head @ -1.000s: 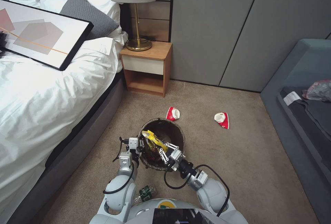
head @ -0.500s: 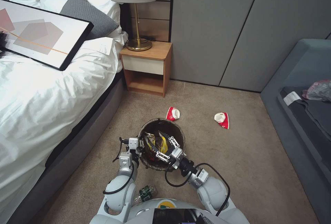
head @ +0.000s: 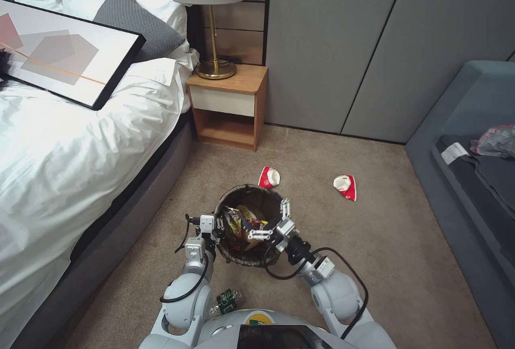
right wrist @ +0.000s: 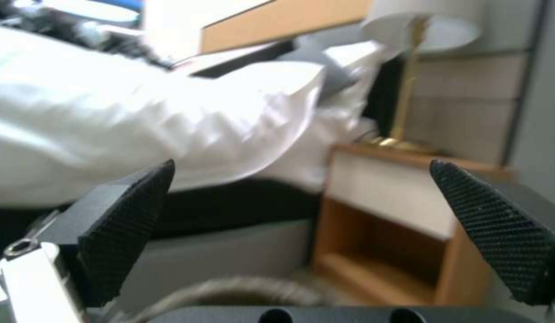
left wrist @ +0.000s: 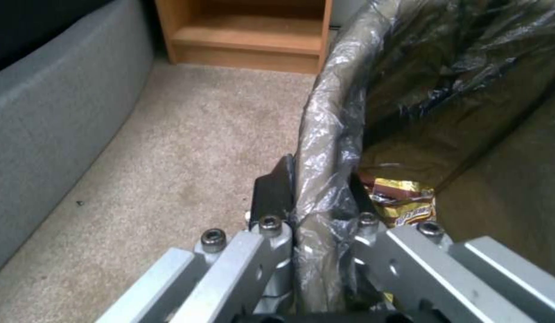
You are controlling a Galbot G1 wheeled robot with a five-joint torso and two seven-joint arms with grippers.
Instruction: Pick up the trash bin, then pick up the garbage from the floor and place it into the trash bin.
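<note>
The yellow snack wrapper [head: 244,223] has left the right hand [head: 274,219] and now lies inside the trash bin [head: 232,256]. One second ago the hand held it over the opening; half a second ago the hand was opening over the bin and the wrapper was falling. Now the hand is released — the two black pads [right wrist: 128,220] stand wide apart with nothing between them — and it has lifted and turned toward the far right part of the rim.

The left hand [left wrist: 316,220] is clenched on the near left side of the rim, one finger outside and one inside, pressing the clear bag liner [left wrist: 331,134] between them. The bin is held just in front of the robot, and the left wrist view shows the wrapper resting at the bottom of the liner.

This means one piece of garbage is delivered, but the task is not finished. Two red-and-white paper cups are on the carpet beyond the bin — one [head: 269,176] just behind it, the other [head: 345,186] farther to the right, well apart from the first. A green-labelled bottle [head: 228,300] also lies on the floor close to the robot's body, beside the left arm. I judge that the right hand is now free for the next piece.
</note>
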